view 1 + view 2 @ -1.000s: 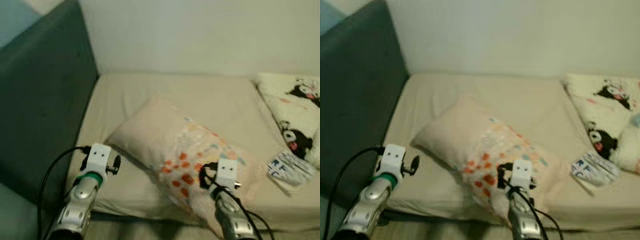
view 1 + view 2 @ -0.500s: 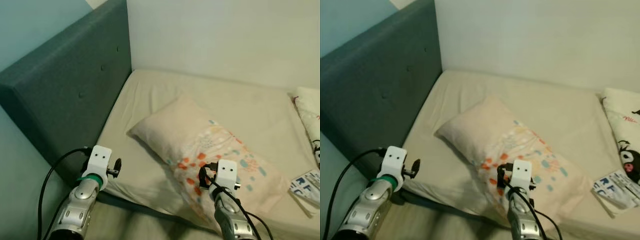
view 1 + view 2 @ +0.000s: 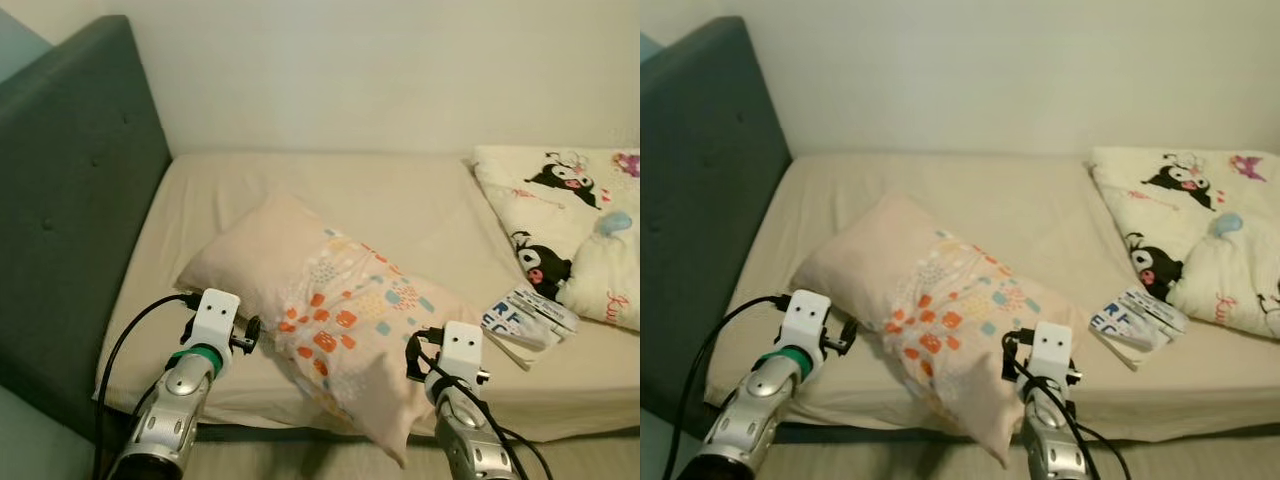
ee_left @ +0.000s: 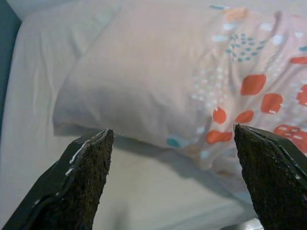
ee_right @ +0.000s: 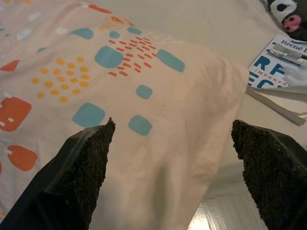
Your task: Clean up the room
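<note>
I have the left gripper [image 4: 170, 179] spread wide with nothing between its fingers [image 4: 81, 182], held just off the near edge of the bed [image 3: 420, 205] and aimed at the plain end of the pillow [image 3: 320, 310]. My right gripper [image 5: 172, 175] is equally wide open and empty, its fingers [image 5: 79, 172] hovering over the patterned end of the pillow, where I see teal squares and orange dots. From the head camera both arms reach up from the bottom of the picture, the left one with a green band at the wrist and a black cable looping off it. The pillow lies slantwise across the near half of the bed, one corner hanging over the front edge between my two arms. To the right of it, just beside the pillow's far corner, a book [image 3: 525, 320] with blue lettering rests on the sheet; I see its print in the right wrist view but cannot read it fully. Past the book, at the right end of the bed, a cream blanket [image 3: 560, 215] with black cartoon figures is bunched up. A dark teal headboard [image 3: 70, 190] stands along the left side, meeting a pale wall [image 3: 380, 70] behind the bed.
</note>
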### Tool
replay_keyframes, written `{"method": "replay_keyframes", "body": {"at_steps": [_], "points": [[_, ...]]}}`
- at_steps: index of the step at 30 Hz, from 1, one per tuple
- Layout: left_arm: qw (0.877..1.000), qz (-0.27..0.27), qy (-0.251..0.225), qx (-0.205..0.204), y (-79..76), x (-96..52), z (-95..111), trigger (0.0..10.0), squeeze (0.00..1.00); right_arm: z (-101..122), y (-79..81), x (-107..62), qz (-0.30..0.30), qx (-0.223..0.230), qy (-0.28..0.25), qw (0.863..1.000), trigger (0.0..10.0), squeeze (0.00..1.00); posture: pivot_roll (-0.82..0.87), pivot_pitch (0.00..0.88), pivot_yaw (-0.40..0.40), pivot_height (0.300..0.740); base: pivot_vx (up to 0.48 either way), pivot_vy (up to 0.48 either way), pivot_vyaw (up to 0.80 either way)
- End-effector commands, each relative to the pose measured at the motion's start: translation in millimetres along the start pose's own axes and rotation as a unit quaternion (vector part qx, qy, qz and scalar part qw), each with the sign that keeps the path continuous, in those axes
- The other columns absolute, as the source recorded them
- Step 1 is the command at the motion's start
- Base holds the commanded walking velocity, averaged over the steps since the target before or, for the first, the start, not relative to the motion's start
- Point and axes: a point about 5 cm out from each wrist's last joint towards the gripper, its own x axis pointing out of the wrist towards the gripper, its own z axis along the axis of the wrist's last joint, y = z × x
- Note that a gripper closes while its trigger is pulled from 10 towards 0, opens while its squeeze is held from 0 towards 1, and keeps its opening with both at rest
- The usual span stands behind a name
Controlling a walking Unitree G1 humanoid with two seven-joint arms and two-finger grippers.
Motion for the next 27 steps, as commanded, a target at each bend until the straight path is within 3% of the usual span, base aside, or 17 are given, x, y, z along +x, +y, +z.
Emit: {"method": "replay_keyframes", "body": {"at_steps": [1, 5, 6, 9, 12, 17, 23, 27], "points": [[1.0, 0.003, 0.011, -0.004, 1.1, -3.8, -7.2, 10.0, 0.0, -7.8, -0.6, -2.3, 0.001, 0.0, 0.015, 1.0, 10.0, 0.0, 0.17, 0.0, 0.038, 0.74, 0.0, 0.0, 0.0], [1.0, 0.0, 0.018, -0.001, -1.6, -6.9, -14.0, 10.0, 0.0, -5.2, -7.0, -1.0, -0.02, 0.008, 0.009, 1.0, 10.0, 0.0, 0.17, 0.0, 0.04, 0.74, 0.0, 0.0, 0.0], [1.0, -0.015, 0.019, 0.009, -4.5, -5.5, -14.0, 10.0, 0.0, -0.9, -11.9, 0.3, -0.045, 0.02, -0.003, 0.999, 10.0, 0.0, 0.13, 0.0, 0.119, 0.74, 0.0, 0.0, 0.0], [0.998, -0.054, 0.005, 0.023, -13.7, 1.9, -5.6, 10.0, 0.0, 5.9, -23.7, -0.6, -0.097, 0.042, -0.022, 0.994, 10.0, 0.0, 0.1, 0.0, 0.161, 0.74, 0.0, 0.0, 0.0], [0.996, -0.075, -0.011, 0.051, -20.2, 10.6, 5.8, 10.0, 0.0, 4.2, -27.2, -7.6, -0.101, 0.043, -0.029, 0.994, 10.0, 0.0, 0.08, 0.0, 0.165, 0.74, 0.0, 0.0, 0.0], [0.997, -0.06, -0.044, 0.034, -23.5, 21.0, 24.2, 10.0, 0.0, -8.2, -28.8, -19.1, -0.099, 0.01, -0.015, 0.995, 10.0, 0.0, 0.08, 0.003, 0.154, 0.74, 0.0, 0.0, 0.0], [0.996, -0.066, -0.053, 0.024, -28.3, 16.0, 21.3, 10.0, 0.0, -2.9, -25.7, -19.5, -0.093, 0.003, -0.035, 0.995, 10.0, 0.0, 0.08, 0.0, 0.14, 0.74, 0.0, 0.0, 0.0], [0.997, -0.059, -0.053, 0.009, -24.9, 3.8, 12.6, 10.0, 0.0, 3.6, -14.6, -12.0, -0.051, -0.01, -0.035, 0.998, 10.0, 0.0, 0.09, 0.0, 0.1, 0.74, 0.0, 0.0, 0.4]]}}
